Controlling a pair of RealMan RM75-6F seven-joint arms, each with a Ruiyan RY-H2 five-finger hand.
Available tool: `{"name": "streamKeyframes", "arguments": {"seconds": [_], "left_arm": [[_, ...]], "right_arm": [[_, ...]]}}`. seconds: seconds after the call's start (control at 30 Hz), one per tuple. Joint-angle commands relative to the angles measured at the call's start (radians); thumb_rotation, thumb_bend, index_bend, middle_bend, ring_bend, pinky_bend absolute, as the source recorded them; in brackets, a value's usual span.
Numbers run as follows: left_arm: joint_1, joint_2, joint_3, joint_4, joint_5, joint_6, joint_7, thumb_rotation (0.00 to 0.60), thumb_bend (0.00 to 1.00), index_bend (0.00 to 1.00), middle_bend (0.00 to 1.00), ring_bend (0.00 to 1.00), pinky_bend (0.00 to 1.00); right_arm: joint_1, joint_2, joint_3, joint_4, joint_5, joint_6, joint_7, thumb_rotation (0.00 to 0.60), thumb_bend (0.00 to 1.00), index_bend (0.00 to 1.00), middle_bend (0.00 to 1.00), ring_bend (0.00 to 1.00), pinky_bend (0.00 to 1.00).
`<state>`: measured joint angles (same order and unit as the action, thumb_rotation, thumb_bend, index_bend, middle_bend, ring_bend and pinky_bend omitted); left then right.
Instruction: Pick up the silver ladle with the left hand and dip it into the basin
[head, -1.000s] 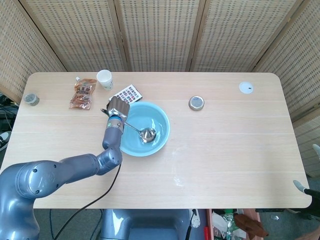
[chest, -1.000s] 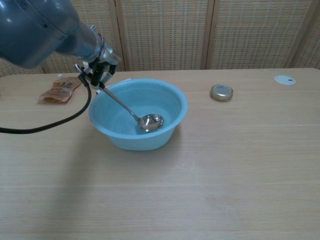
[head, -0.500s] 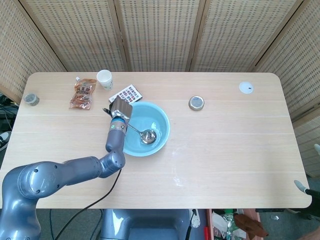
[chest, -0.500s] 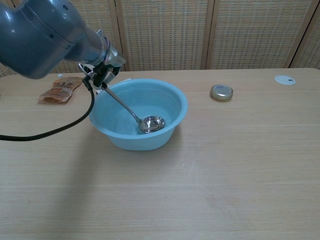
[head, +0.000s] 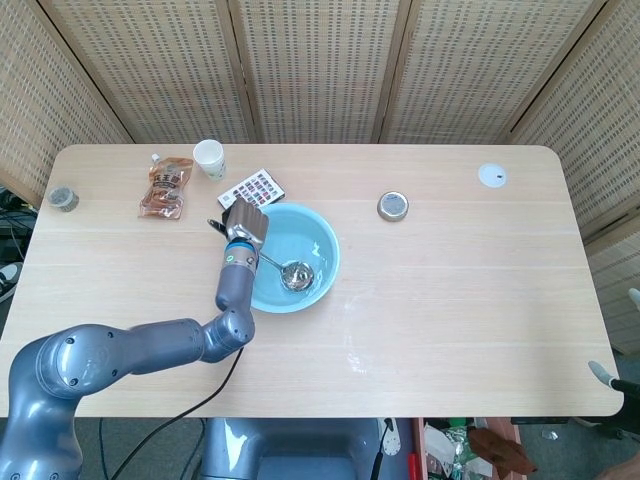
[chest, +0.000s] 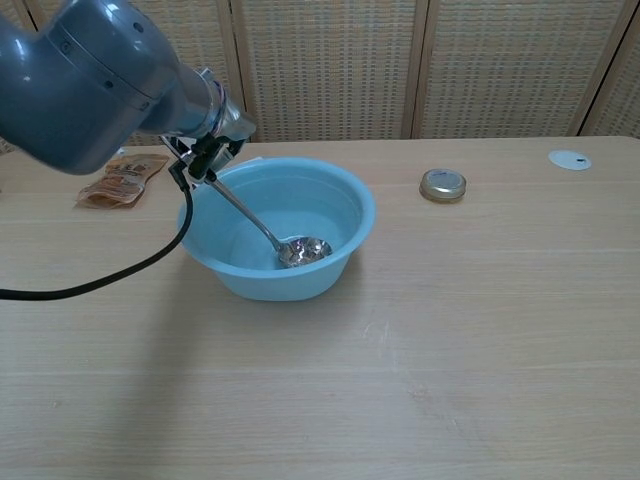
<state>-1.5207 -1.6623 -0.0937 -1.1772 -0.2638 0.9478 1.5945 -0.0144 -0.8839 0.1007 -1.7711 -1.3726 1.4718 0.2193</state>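
Silver ladle (chest: 268, 226): polished metal, thin straight handle, round bowl resting low inside the basin (head: 322, 244) (light blue, smooth, round, plastic-looking). Left hand (head: 243, 221), grey metal, grips the handle's top end at the basin's far-left rim. Right hand partly visible at the head view's right edge. Table (head: 450, 290): pale wood grain. Also present: round metal lid (head: 392, 206), white paper cup (head: 209, 158), crinkled brown snack packet (head: 166, 186), white disc (head: 491, 176).

Glossy blue-grey arm (head: 120, 350), black cable (chest: 120, 270), metallic left hand (head: 243, 222)
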Motion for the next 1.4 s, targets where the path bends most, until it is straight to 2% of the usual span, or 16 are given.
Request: {"name": "streamKeyframes", "arguments": {"seconds": [0.03, 0.33, 0.77, 0.97, 1.23, 1.4], "left_arm": [[0.011, 0.011, -0.017, -0.006, 0.008, -0.003, -0.008, 0.600, 0.81, 1.00, 1.00, 0.99, 1.00], [0.080, 0.114, -0.083, -0.079, 0.127, -0.071, -0.166, 0.600, 0.81, 1.00, 1.00, 0.99, 1.00], [0.115, 0.229, -0.098, -0.168, 0.178, -0.133, -0.308, 0.600, 0.81, 1.00, 1.00, 0.99, 1.00], [0.101, 0.270, -0.084, -0.206, 0.141, -0.144, -0.330, 0.600, 0.81, 1.00, 1.00, 0.99, 1.00], [0.048, 0.337, -0.068, -0.276, -0.025, -0.151, -0.303, 0.600, 0.81, 1.00, 1.00, 0.99, 1.00], [0.027, 0.374, -0.060, -0.303, -0.072, -0.150, -0.294, 0.600, 0.81, 1.00, 1.00, 0.99, 1.00]], "right_arm": [[0.000, 0.000, 0.000, 0.000, 0.001, -0.001, 0.002, 0.600, 0.00, 0.00, 0.00, 0.00, 0.00], [0.003, -0.002, -0.001, 0.000, -0.001, -0.006, -0.004, 0.600, 0.00, 0.00, 0.00, 0.00, 0.00], [0.007, -0.009, -0.004, -0.010, 0.000, -0.010, -0.034, 0.600, 0.00, 0.00, 0.00, 0.00, 0.00], [0.006, -0.010, -0.004, -0.012, 0.000, -0.006, -0.039, 0.600, 0.00, 0.00, 0.00, 0.00, 0.00], [0.006, -0.010, -0.004, -0.013, -0.002, -0.005, -0.040, 0.600, 0.00, 0.00, 0.00, 0.00, 0.00], [0.006, -0.010, -0.005, -0.016, -0.002, -0.006, -0.044, 0.600, 0.00, 0.00, 0.00, 0.00, 0.00]]}}
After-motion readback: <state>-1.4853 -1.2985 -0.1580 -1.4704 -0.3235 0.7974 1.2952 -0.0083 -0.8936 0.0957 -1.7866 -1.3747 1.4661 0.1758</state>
